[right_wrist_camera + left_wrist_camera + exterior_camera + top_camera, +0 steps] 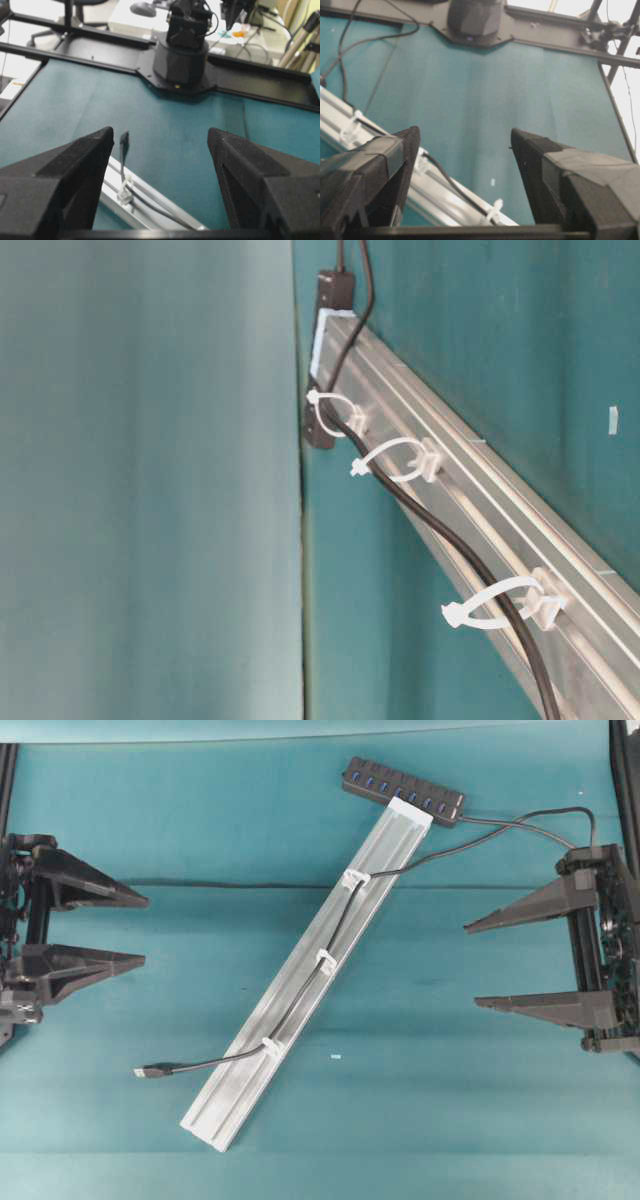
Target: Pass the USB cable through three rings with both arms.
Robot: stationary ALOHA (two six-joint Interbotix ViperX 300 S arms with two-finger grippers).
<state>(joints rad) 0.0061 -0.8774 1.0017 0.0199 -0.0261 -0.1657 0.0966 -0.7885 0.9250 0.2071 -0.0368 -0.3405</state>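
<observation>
The silver rail [240, 1105] lies diagonally across the teal table. Its three white rings [355, 878] [325, 960] [270, 1045] each have the dark USB cable [215, 1062] running through them. The cable's metal-tipped plug [148, 1072] rests on the cloth left of the rail's near end. My left gripper [146, 931] is open at the far left, well away from the rail. My right gripper [472, 966] is open at the far right, also apart from it. The left wrist view shows the rail [445, 200], cable [455, 187] and a ring [495, 210] beyond the open gripper [465, 140]. The right wrist view shows the plug [124, 137] and a ring [125, 190] between the open gripper's [161, 135] fingers, far off.
A black USB hub [405, 790] with blue ports sits at the rail's far end, and the cable loops from it toward the right arm [590, 815]. A tiny white scrap [335, 1057] lies on the cloth right of the rail.
</observation>
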